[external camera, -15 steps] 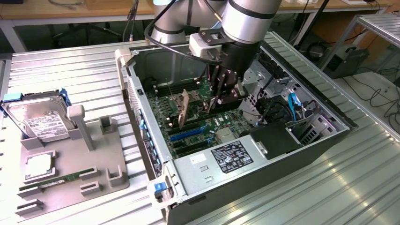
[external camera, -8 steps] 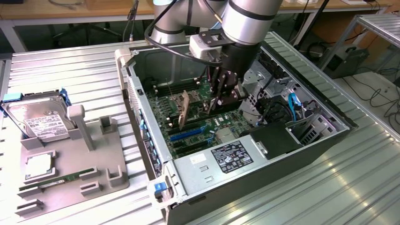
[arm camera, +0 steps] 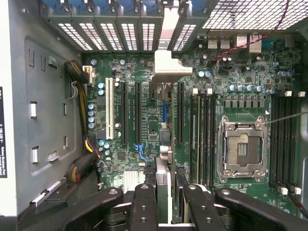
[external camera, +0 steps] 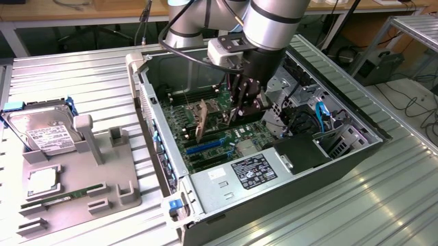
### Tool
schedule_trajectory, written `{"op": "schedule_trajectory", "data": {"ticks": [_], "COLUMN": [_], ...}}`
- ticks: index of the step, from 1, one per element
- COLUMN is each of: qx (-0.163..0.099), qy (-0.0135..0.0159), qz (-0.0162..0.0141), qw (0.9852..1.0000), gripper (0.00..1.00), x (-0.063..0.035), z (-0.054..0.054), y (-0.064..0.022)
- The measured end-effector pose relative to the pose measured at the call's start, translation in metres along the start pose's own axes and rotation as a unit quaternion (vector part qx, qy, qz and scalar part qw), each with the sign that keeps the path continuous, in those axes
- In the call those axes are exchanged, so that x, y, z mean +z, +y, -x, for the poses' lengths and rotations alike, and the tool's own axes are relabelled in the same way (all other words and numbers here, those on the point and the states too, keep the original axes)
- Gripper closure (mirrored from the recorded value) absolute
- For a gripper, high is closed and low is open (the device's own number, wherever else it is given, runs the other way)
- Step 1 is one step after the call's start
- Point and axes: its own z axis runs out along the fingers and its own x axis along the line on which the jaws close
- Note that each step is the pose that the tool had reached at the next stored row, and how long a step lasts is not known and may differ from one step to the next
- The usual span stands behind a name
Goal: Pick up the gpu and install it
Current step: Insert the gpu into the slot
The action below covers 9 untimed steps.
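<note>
Claw [arm camera: 163,192] is pinching the gpu [arm camera: 162,139] edge-on, fingers partly closed, hanging it inside the case [external camera: 356,154] right over the motherboard [arm camera: 240,86] slots. Keeping it square and lined up matters.

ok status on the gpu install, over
gripper shut on gpu. card upright on edge over motherboard slots, inside case. cannot tell if seated. nothing blocking seen.

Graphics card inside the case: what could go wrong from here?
The graphics card, held edge-on by the gripper, may miss its slot among the close parallel slots on the motherboard. Its silvery bracket could catch on the rear slot covers.
</note>
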Motion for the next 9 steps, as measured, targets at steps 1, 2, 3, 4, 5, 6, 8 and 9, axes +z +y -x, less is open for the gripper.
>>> {"op": "schedule_trajectory", "data": {"ticks": [1, 2, 3, 4, 5, 6, 8, 9], "qx": [0.000, 0.000, 0.000, 0.000, 0.000, 0.000, 0.000, 0.000], "qy": [0.0000, 0.0000, 0.0000, 0.0000, 0.0000, 0.0000, 0.0000, 0.0000], "qz": [0.0000, 0.0000, 0.0000, 0.0000, 0.0000, 0.0000, 0.0000, 0.0000], "qw": [1.0000, 1.0000, 1.0000, 1.0000, 1.0000, 1.0000, 1.0000, 1.0000], "gripper": [0.74, 0.74, 0.74, 0.74, 0.74, 0.74, 0.74, 0.74], "x": [0.0001, 0.0002, 0.0004, 0.0006, 0.0007, 0.0008, 0.0011, 0.0012], "z": [-0.0001, -0.0002, -0.0004, -0.0006, -0.0007, -0.0008, -0.0010, -0.0011], "y": [0.0000, 0.0000, 0.0000, 0.0000, 0.0000, 0.0001, 0.0001, 0.0001]}}
